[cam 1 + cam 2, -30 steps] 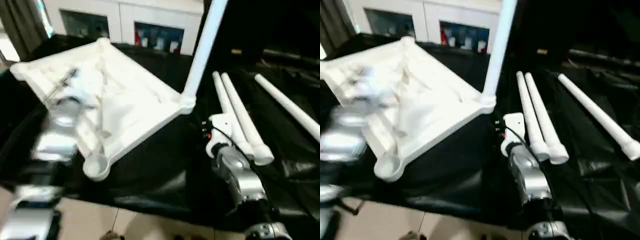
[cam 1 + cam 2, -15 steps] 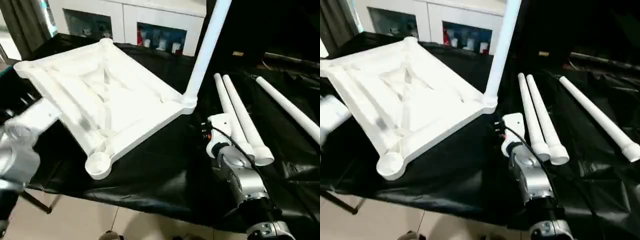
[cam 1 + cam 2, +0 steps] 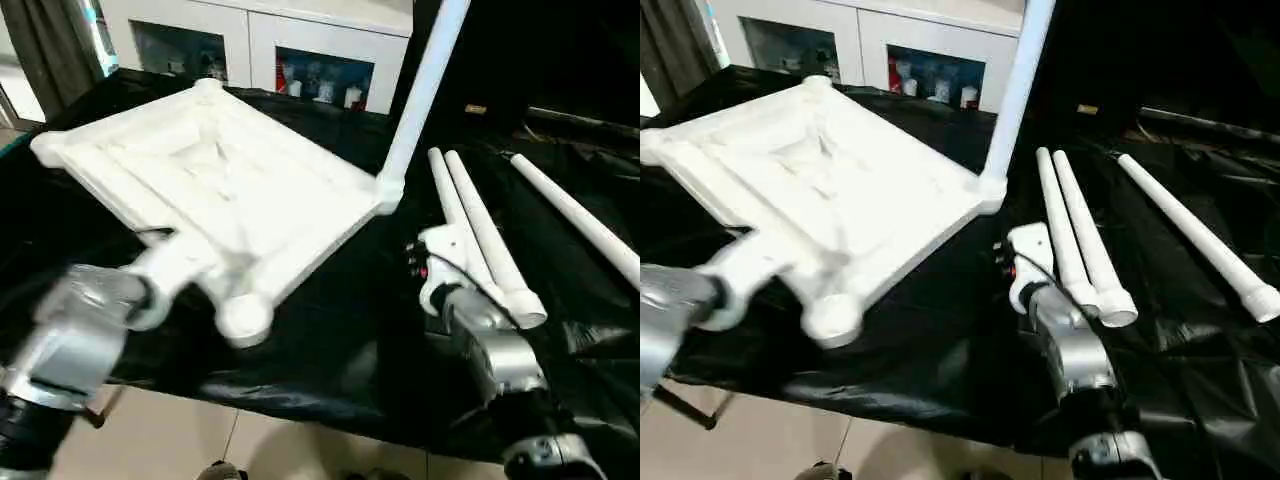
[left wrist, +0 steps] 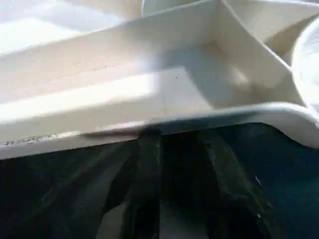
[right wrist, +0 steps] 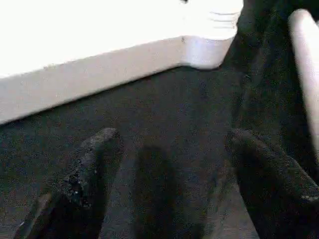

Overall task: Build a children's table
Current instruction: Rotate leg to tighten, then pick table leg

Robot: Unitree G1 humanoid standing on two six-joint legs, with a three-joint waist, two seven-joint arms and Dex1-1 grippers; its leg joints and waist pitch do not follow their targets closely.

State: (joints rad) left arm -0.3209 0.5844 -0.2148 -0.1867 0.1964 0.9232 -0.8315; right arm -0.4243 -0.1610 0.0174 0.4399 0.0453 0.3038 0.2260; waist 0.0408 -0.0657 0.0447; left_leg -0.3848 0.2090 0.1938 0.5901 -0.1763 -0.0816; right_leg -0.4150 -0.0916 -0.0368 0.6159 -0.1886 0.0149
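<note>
The white tabletop [image 3: 230,170] lies upside down on the black cloth. One white leg [image 3: 420,90] stands upright in its right corner socket. Two loose legs [image 3: 480,230] lie side by side to the right, with a third leg [image 3: 580,220] farther right. My left arm [image 3: 90,320] reaches to the near-left rim, close to the near corner socket [image 3: 243,318]. The left gripper [image 4: 179,142] is open a little, its fingertips tucked under the rim [image 4: 149,119]. The right gripper [image 5: 172,142] stands wide open over the cloth, just short of the socket [image 5: 209,47] that holds the leg, with nothing between its fingers.
The black-draped work table [image 3: 330,330] ends at a front edge near me, with tiled floor [image 3: 250,440] below it. White cabinets [image 3: 320,70] stand behind the table. My right forearm [image 3: 490,350] lies beside the near ends of the two loose legs.
My left arm has swung in from the left to the tabletop's near-left rim. The tabletop has slid right, its near corner most. The right arm and loose legs have stayed put.
</note>
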